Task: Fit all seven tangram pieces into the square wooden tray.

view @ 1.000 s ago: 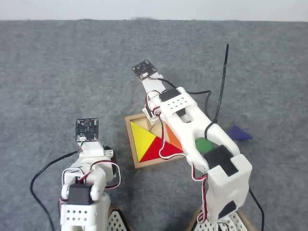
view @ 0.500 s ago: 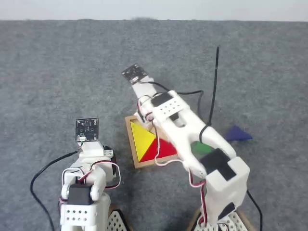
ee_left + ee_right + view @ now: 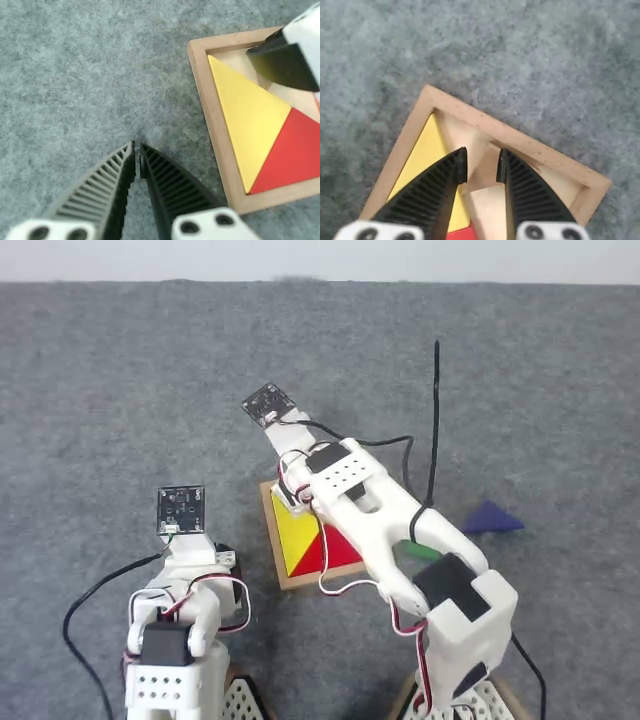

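Grey felt table [image 3: 120, 370]. White right arm [image 3: 400, 530] stretches from the near edge across the square wooden tray [image 3: 272, 537], which sits mid-table.

Large yellow triangle [image 3: 250, 120] lies along the tray's left rim, with a red triangle [image 3: 335, 548] touching it at the near rim.

Dark blue triangle [image 3: 492, 518] lies on the felt toward the right edge. A green piece [image 3: 422, 551], partly hidden by the arm, is just right of the tray.

Right gripper [image 3: 481, 165] is over the tray's far-left part, jaws a narrow gap apart. Left gripper [image 3: 137, 148] is over felt left of the tray, jaws closed together and holding nothing.
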